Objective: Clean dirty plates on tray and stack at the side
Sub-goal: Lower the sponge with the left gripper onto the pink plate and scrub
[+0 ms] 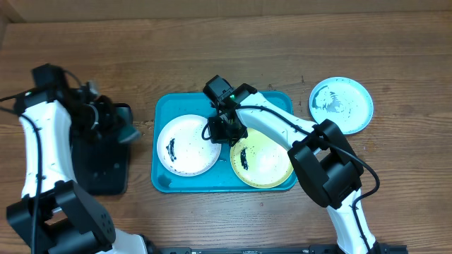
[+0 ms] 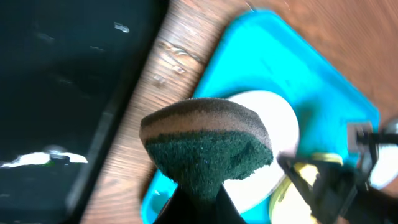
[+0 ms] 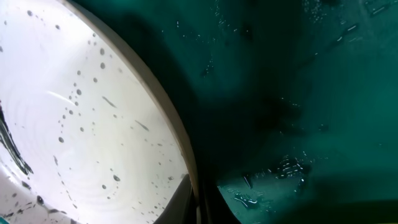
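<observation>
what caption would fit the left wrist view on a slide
Left gripper holding a green-faced sponge above the wood table, beside the turquoise tray with a white plate

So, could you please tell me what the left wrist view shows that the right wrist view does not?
Only the left wrist view: the sponge pinched in the left fingers, the black tray, bare table and the yellow plate's edge. Only the right wrist view: close up, specks and a dark smear on the white plate, droplets on the turquoise tray. Both: the white plate and turquoise tray.
</observation>
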`<state>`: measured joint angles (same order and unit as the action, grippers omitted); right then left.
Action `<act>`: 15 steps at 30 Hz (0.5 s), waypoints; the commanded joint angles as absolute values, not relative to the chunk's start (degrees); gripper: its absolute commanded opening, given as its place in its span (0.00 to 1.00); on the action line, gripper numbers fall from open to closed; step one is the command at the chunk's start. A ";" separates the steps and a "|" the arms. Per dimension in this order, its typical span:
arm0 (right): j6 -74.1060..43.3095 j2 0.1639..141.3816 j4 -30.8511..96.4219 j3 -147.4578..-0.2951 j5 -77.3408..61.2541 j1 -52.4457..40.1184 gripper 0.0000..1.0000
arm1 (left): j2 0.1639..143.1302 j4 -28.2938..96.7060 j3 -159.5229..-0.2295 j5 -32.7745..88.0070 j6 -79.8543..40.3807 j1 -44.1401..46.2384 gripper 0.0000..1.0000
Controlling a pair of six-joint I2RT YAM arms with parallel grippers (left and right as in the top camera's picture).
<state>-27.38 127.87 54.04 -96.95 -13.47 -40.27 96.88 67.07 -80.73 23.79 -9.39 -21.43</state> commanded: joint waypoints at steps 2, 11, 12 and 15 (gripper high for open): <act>-29.26 128.07 53.60 -95.55 -8.34 -40.64 0.04 | 95.77 69.34 -81.08 27.18 -3.90 -15.75 0.04; -32.86 128.07 54.08 -95.55 -8.38 -39.92 0.04 | 95.96 63.83 -73.21 22.96 -9.76 -4.08 0.04; -32.84 128.07 54.28 -95.55 -8.38 -39.92 0.04 | 95.98 61.91 -71.46 22.98 -11.00 -3.14 0.05; -32.84 128.07 54.48 -95.55 -8.36 -39.92 0.04 | 95.98 56.10 -66.46 23.59 -11.44 -0.45 0.04</act>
